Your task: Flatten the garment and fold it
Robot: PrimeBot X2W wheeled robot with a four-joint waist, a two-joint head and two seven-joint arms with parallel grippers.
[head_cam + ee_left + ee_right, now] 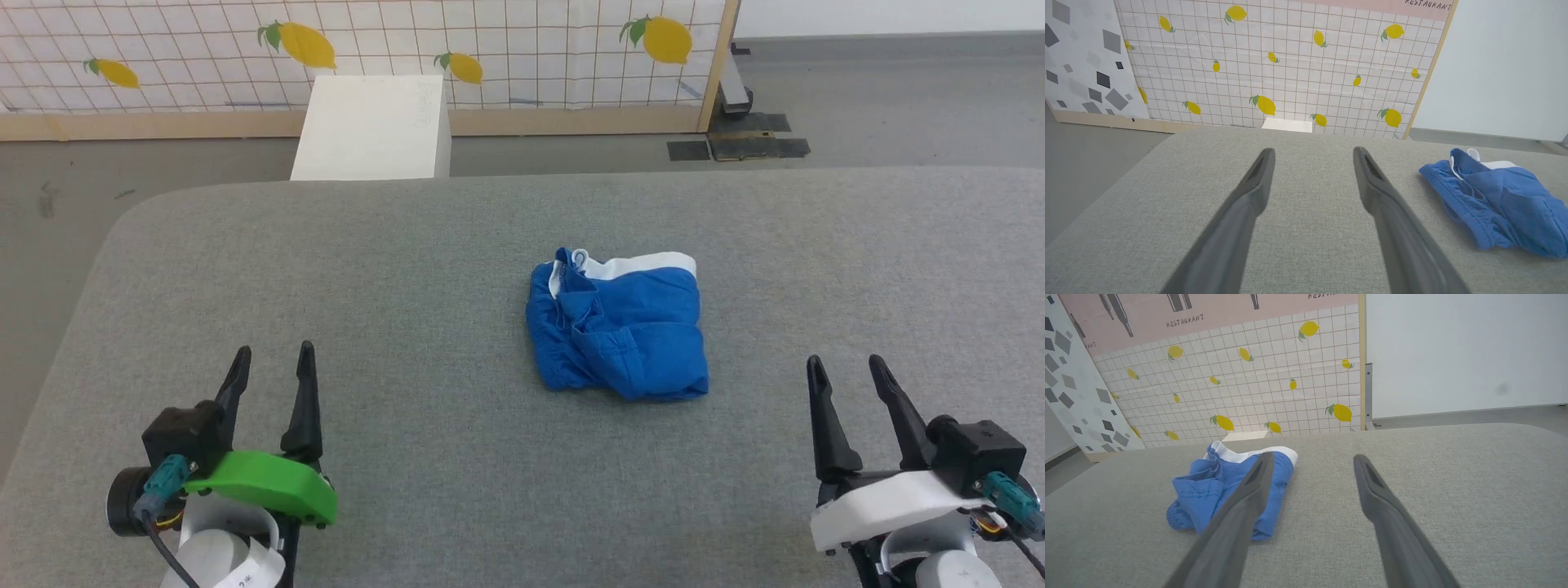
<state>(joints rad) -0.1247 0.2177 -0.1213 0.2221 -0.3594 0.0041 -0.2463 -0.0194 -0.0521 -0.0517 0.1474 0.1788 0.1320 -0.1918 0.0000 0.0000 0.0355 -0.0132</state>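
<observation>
Head view, starting at the left: our left gripper [274, 349] hovers well above the grey fabric-covered table [408, 269], its two dark tapered fingers spread wide and holding nothing. A little right of centre lies the garment [620, 335], a bright blue jersey bunched into a rough square, well apart from both grippers. A white band runs along its far edge and a small white loop shows at the far left corner (no number or lettering can be seen in this heap). The cloth looks thin, soft and limp, with stitched hems rolled along its near left side, so we judge it will drag and wrinkle easily on the coarse woven surface. At the right, our right gripper [843, 359] likewise stands wide open and empty. To flatten the jersey well, we would pinch single layers at opposite edges, one gripper to each side. We would then lift only slightly and draw outward evenly, rather than grabbing the thick middle folds.
</observation>
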